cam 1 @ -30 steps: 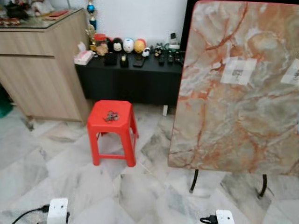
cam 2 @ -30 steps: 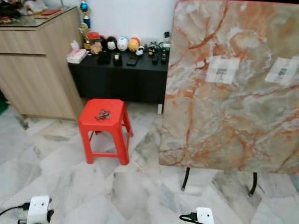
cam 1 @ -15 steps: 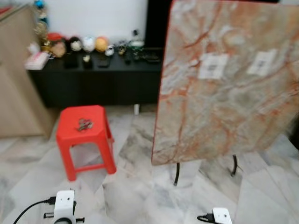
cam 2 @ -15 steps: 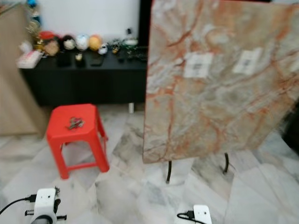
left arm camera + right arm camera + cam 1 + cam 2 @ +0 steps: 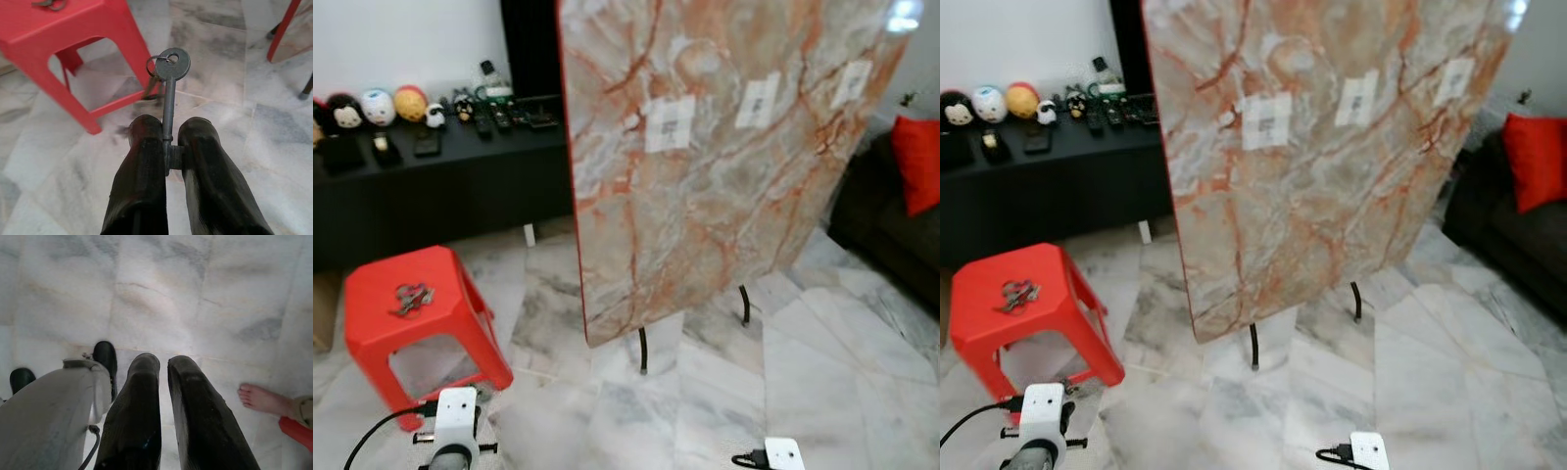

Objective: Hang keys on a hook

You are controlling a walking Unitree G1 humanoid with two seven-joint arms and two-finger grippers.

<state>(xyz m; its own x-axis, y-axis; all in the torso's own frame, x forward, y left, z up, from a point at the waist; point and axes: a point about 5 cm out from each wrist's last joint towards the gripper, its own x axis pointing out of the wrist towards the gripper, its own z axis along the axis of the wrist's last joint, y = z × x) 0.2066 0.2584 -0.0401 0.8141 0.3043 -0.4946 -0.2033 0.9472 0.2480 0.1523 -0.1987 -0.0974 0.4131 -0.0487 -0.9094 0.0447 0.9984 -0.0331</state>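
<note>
A tall marble-patterned panel (image 5: 705,157) stands on thin black legs on the marble floor (image 5: 783,382). A red stool (image 5: 406,328) sits beside it. Round figurines (image 5: 377,106) line the black worktop (image 5: 440,186). A bare foot (image 5: 264,399) rests on the floor.

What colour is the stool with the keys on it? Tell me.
Bright red. The stool shows best in the left eye view, with loose keys on its seat.

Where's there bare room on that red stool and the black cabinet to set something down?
The red stool seat is bare on the side toward the marble tabletop; a bunch of keys lies near its middle. The black cabinet top is crowded with figurines and remotes, free only along its front edge.
</note>
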